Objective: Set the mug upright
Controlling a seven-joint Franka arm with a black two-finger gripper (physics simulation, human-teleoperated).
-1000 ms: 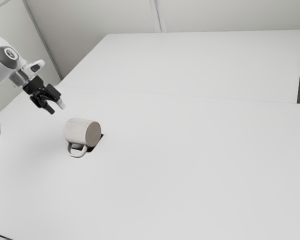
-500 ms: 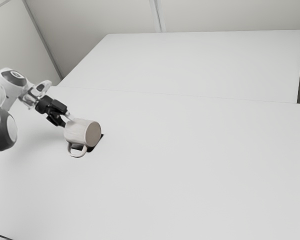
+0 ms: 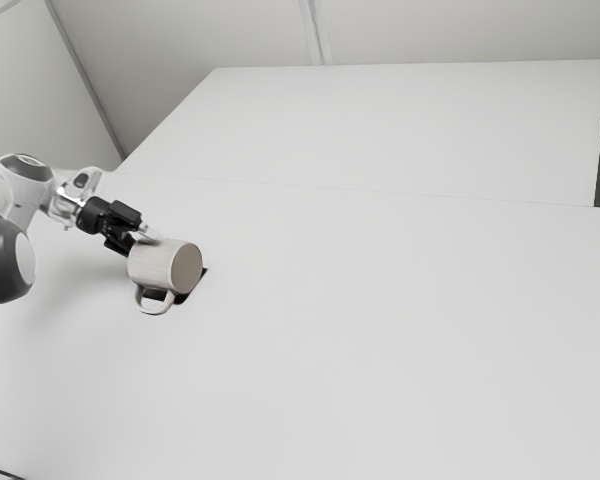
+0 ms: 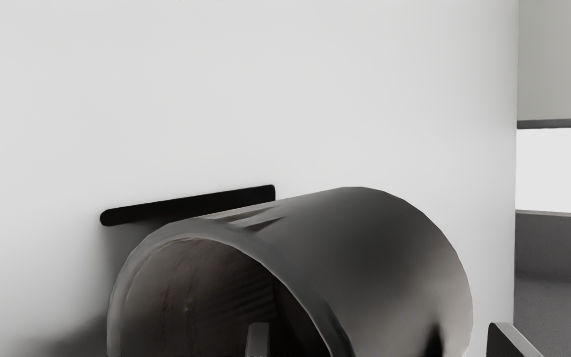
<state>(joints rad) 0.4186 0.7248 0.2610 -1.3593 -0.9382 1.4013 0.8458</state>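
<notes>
Exterior view | white table [image 3: 380,350] | mug [image 3: 152,265] on its side | pale wall [image 3: 460,30]

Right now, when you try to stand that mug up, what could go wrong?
The mug lies on its round side, so a bump might roll or slide it. One finger is at its open mouth and the other is outside, so my gripper might pinch the wall off-centre and let the mug twist or slip. And its handle sticks out sideways, so it could catch on the table as the mug turns.
</notes>
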